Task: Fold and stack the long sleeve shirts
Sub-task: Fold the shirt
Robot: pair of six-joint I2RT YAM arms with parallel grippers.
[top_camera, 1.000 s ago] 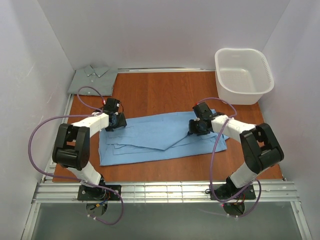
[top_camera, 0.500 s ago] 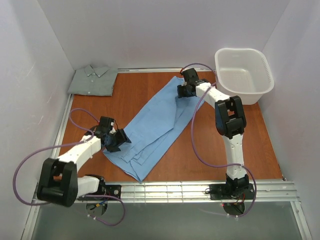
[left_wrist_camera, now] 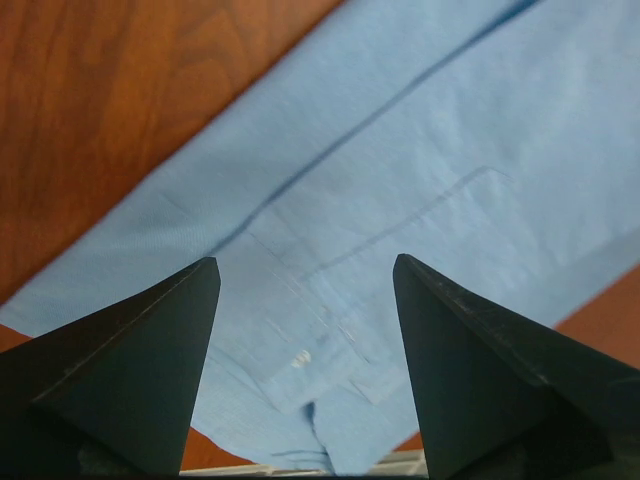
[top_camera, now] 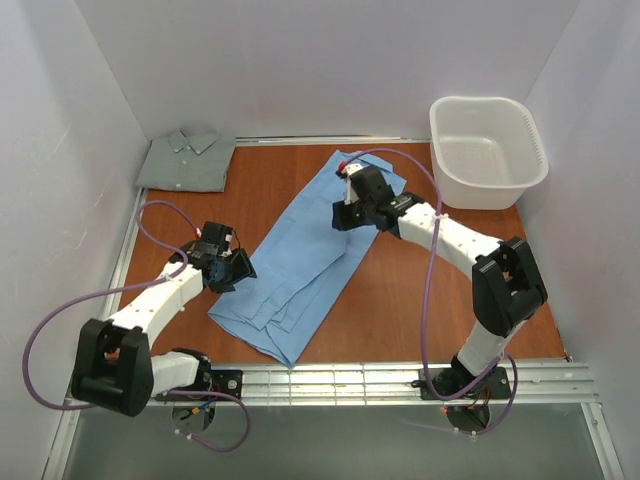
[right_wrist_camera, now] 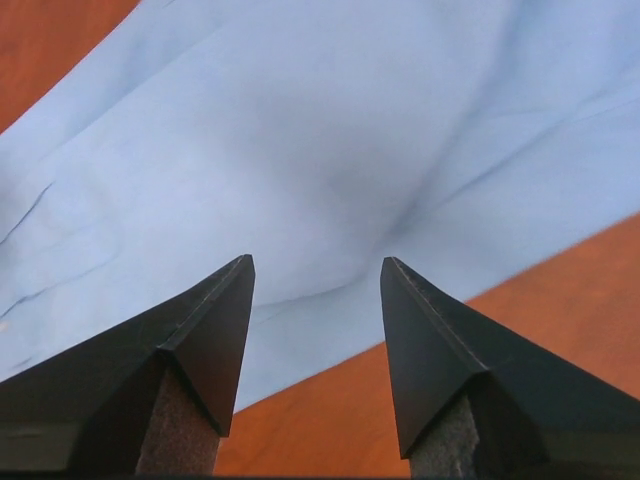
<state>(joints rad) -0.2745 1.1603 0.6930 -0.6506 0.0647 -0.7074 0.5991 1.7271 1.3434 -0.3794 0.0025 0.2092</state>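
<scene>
Sky-blue shirt (top_camera: 300, 260): flattened into a long, narrow band with several layers stepped along its near-right edge. It lies diagonally on the wooden table (top_camera: 430, 290), near end toward the left arm's base, far end pointing at the white basket (top_camera: 490, 185). The left wrist view shows stitched seam lines and one small white button (left_wrist_camera: 300, 357). The right wrist view shows soft creases.

Grey-green shirt (top_camera: 185, 160): folded, collar up, in the far-left corner against the wall, well apart from the blue one.

Room: bare wood on both sides of the blue band, wider on the right and toward the near-right corner. White walls close the table on three sides, and a metal rail runs along the near edge. The basket sits in the far-right corner, near the shirt's far end but not touching it.

Left gripper (top_camera: 238, 270): fingers spread, nothing between them, at the band's left edge near its near end, cloth directly below.

Right gripper (top_camera: 342, 214): fingers likewise parted and empty, over the far half of the band, near its right edge.
</scene>
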